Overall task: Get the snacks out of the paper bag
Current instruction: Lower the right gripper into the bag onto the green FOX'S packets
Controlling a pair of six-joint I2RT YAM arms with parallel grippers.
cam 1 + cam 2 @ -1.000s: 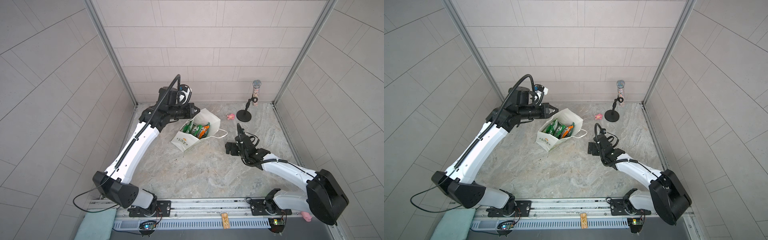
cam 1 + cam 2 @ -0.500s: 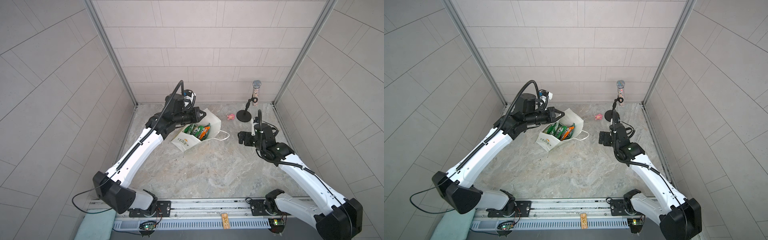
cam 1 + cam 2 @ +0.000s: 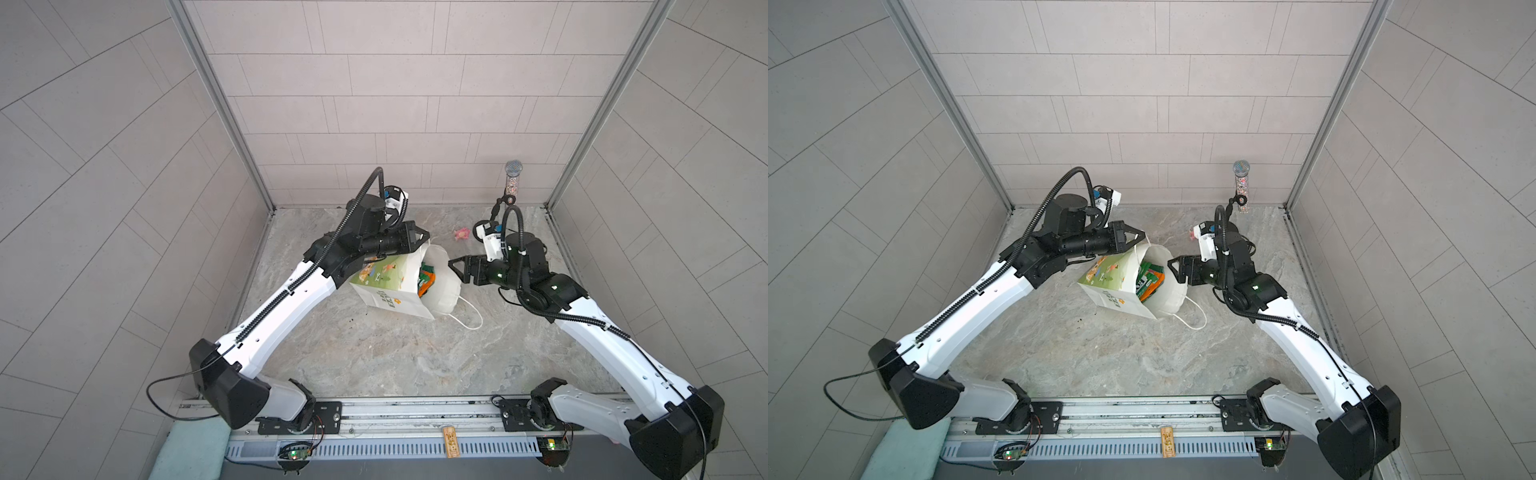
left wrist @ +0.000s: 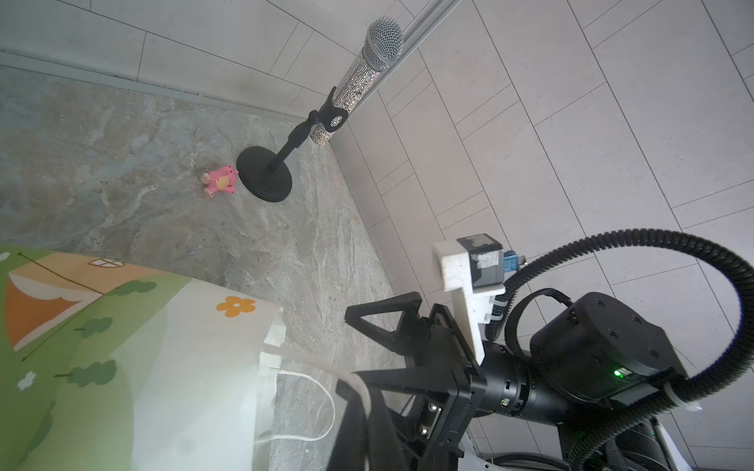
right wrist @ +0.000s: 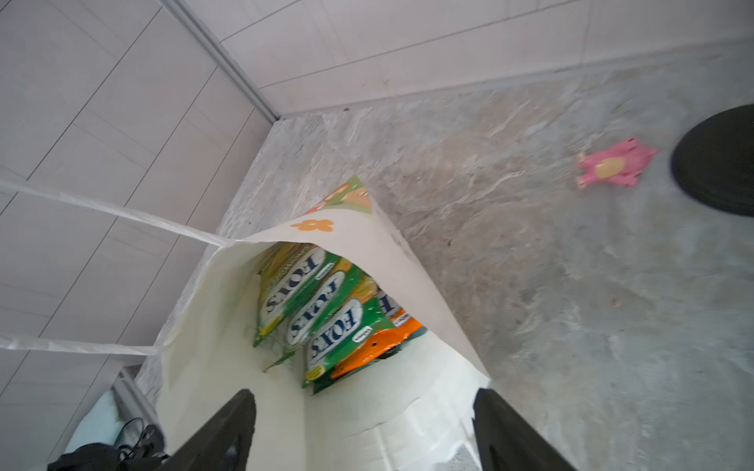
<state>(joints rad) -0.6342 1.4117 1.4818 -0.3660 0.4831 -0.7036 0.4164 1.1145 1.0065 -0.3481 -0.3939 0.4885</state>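
The white paper bag (image 3: 388,291) (image 3: 1111,286) leans in the middle of the floor, its mouth turned towards the right arm. My left gripper (image 3: 423,240) (image 3: 1141,238) (image 4: 361,397) is shut on one white cord handle (image 4: 310,361) at the rim and holds it taut. Inside lie the snacks (image 3: 426,281) (image 3: 1148,282): yellow-green "FOX'S" packets (image 5: 318,301) and an orange packet (image 5: 377,344). My right gripper (image 3: 454,269) (image 3: 1173,270) (image 5: 367,416) is open at the mouth, over the lower wall, holding nothing. The bag's (image 5: 391,248) other handle (image 3: 467,318) lies loose on the floor.
A small pink toy figure (image 3: 462,234) (image 4: 220,185) (image 5: 612,165) lies beside the round black base of a glittery microphone stand (image 3: 512,183) (image 3: 1241,187) (image 4: 265,175) in the back right corner. Tiled walls close in the marble floor (image 3: 395,357) on three sides.
My right arm swung up from the floor to the bag's mouth, and its jaws narrowed slightly. My left gripper shifted right with the handle, and the bag now leans towards the right arm.
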